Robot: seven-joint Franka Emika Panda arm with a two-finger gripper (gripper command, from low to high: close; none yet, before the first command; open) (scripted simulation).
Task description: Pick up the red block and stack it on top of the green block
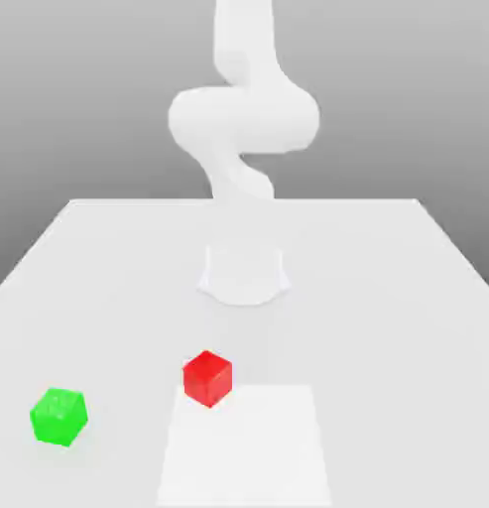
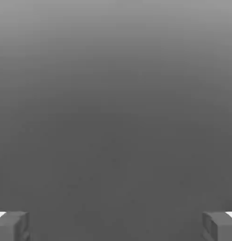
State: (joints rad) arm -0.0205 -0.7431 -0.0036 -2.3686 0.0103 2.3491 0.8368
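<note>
A red block [image 1: 207, 377] rests on the white table [image 1: 387, 298], a little toward the exterior view's left of centre and near the front. A green block [image 1: 59, 416] sits further to the exterior view's left, apart from the red one. The white arm [image 1: 243, 119] rises from its base [image 1: 244, 275] at the middle of the table and bends upward. In the hand view my gripper [image 2: 116, 226] is open, its two grey fingertips [image 2: 12, 226] far apart with nothing between them, facing a plain grey background.
A slightly brighter rectangular patch [image 1: 246, 446] lies on the table at the front centre, beside the red block. The table's edges run along the back and both sides in the exterior view.
</note>
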